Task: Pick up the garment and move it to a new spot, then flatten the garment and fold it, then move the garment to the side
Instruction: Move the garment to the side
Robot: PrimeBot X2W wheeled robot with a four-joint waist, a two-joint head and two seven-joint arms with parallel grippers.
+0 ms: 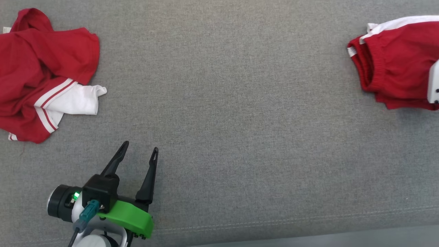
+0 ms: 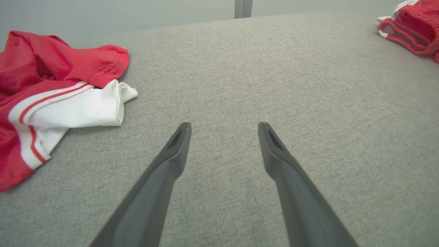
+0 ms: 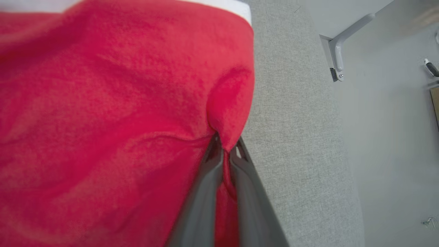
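Observation:
A red garment [image 1: 394,61] with white trim lies bunched at the right edge of the grey fabric surface [image 1: 240,103]; the left wrist view catches it far off [image 2: 415,31]. My right gripper [image 3: 226,144] is shut on a fold of that red cloth [image 3: 103,120], pinched between the fingertips. A pale part of the right arm [image 1: 434,82] overlaps the garment in the head view. My left gripper [image 1: 141,145] stands open at the lower left above bare surface, nothing between its fingers [image 2: 223,125].
A second crumpled red garment with white striped sleeves [image 1: 41,68] lies at the far left [image 2: 51,85], just up-left of my left gripper. The surface's front edge [image 1: 308,221] runs along the bottom. A white bracket [image 3: 343,44] shows beyond the surface's side edge.

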